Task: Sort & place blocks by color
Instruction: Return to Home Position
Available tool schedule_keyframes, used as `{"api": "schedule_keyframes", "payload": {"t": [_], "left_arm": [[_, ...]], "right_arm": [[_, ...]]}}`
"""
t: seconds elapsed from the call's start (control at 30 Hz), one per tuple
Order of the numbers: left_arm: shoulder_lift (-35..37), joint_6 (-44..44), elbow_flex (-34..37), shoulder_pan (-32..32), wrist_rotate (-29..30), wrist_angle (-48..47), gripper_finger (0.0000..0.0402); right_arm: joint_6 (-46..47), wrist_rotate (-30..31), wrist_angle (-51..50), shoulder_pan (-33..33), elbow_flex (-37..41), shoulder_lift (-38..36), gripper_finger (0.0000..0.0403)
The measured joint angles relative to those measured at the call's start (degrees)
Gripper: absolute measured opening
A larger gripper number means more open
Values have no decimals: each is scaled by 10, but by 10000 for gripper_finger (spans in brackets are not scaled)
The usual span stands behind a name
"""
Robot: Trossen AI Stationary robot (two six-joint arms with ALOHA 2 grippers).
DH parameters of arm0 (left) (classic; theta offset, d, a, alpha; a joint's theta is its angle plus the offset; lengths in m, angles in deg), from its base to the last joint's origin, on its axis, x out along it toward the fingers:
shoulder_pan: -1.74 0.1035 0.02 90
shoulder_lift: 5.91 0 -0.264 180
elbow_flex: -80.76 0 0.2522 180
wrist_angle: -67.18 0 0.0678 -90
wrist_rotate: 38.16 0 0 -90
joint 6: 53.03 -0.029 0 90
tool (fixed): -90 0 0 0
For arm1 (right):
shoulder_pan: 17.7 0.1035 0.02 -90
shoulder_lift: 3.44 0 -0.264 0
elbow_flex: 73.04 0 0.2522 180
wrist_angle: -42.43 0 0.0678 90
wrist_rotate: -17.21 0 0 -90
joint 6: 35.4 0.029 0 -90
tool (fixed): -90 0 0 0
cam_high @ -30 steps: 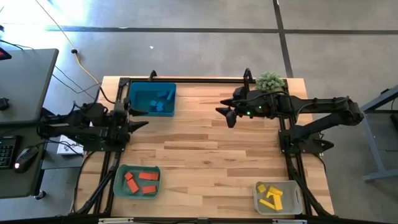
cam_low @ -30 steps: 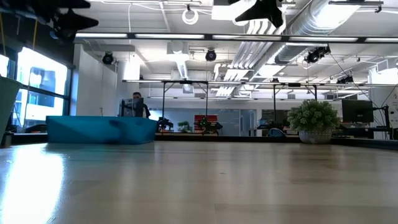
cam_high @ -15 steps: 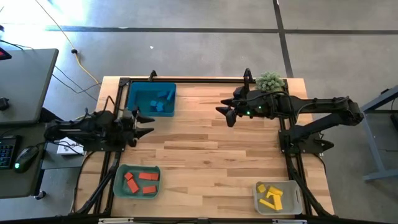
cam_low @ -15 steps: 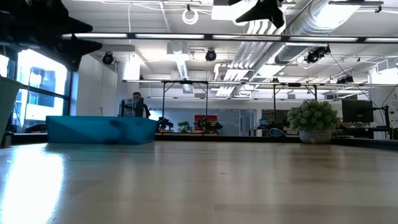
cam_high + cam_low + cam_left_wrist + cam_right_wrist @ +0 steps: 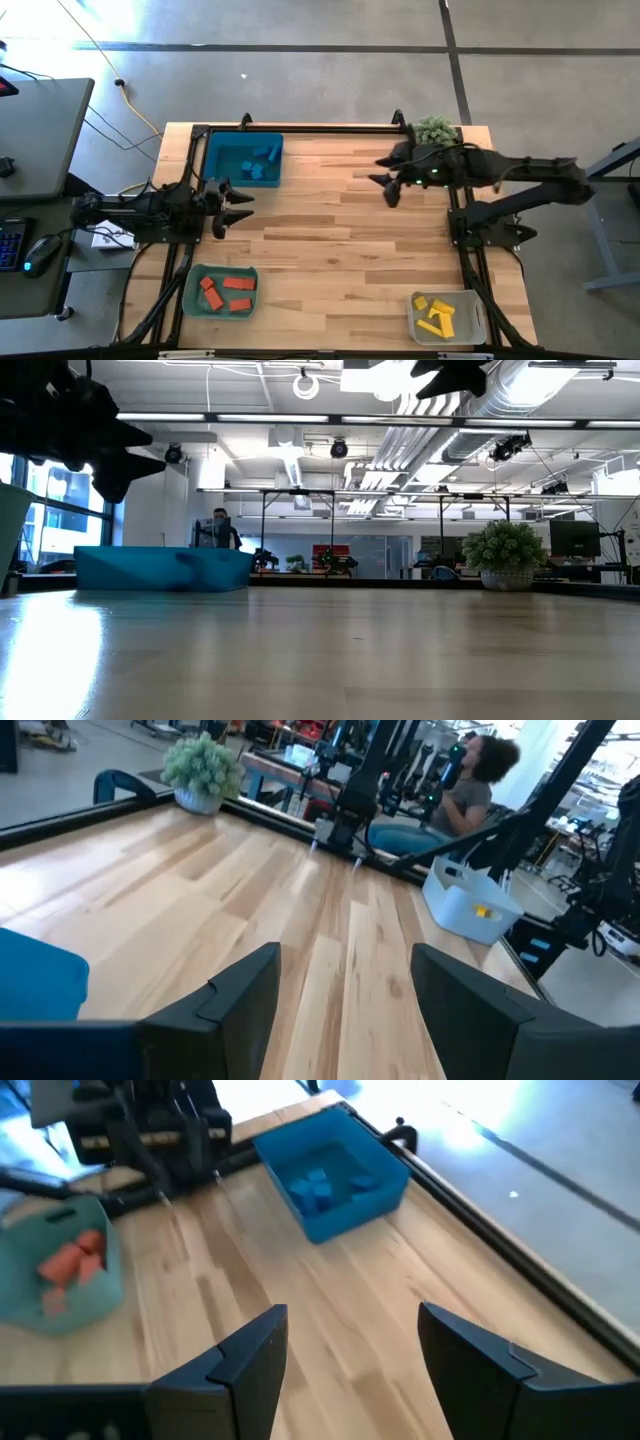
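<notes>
The blocks lie sorted in three bins. Blue blocks (image 5: pixel 320 1183) sit in the blue bin (image 5: pixel 244 160) at the far left. Red-orange blocks (image 5: pixel 225 290) are in the green bin (image 5: pixel 190 293) at the near left. Yellow blocks (image 5: pixel 434 314) fill the clear bin (image 5: pixel 474 318) at the near right. My left gripper (image 5: pixel 238 205) hovers open and empty above bare table, just near of the blue bin. My right gripper (image 5: pixel 385 187) hovers open and empty over the far right of the table, close to the plant.
A small green plant (image 5: pixel 435 130) stands at the table's far right corner. Bare wood stretches across the middle of the table (image 5: pixel 330 240) between the bins. In the left wrist view a person (image 5: pixel 470 790) sits beyond the table's right side.
My left gripper has come down, staying open. My right gripper has drawn back toward the table's right edge, also open. The blocks and bins have stayed where they were.
</notes>
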Motion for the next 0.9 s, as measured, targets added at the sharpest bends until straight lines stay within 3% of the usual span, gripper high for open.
{"api": "schedule_keyframes", "payload": {"t": [0.4, 0.63, 0.9], "left_arm": [[-24, -6, 0, 0, 28, 5, 213], [-24, -6, 0, 0, 29, 5, 213], [-24, -6, 0, 0, 29, 5, 213]], "right_arm": [[-26, 27, -178, 12, 1, -183, 210], [-44, 25, -45, 41, 138, -310, 210], [-26, -37, 150, 44, 323, -443, 210]]}}
